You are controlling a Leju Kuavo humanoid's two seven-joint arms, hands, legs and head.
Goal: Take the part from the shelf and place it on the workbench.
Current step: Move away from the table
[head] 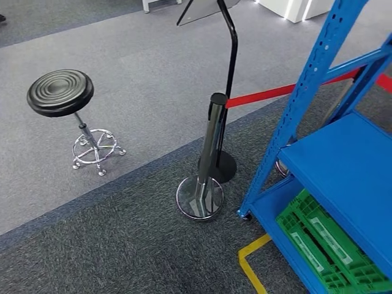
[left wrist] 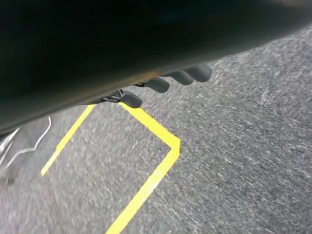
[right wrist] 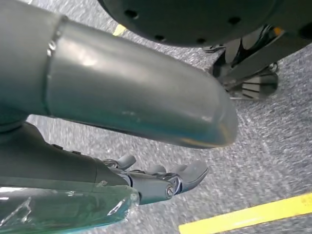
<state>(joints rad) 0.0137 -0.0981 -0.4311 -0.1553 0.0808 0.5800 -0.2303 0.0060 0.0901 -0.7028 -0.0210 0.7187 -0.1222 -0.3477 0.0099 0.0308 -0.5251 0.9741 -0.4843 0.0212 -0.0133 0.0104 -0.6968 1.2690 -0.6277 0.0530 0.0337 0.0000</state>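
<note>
Blue shelf (head: pixel 342 159) holds a green crate (head: pixel 323 245) low down; left hand (left wrist: pixel 173 80) hangs over carpet, empty, fingers apart; right hand (right wrist: pixel 162 178) is empty, in a clear plastic wrap (right wrist: pixel 66 209).

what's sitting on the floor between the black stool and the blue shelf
In the head view, a chrome barrier post with a red belt stands on the carpet between the black stool and the blue shelf.

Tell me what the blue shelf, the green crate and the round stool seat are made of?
The blue shelf looks like painted metal: smooth, even blue, with rows of punched holes up its post. The green crate looks like moulded plastic, with a glossy ribbed grid. The round stool seat seems to be black rubber or plastic, matte with raised rings; which one is unclear.
</note>
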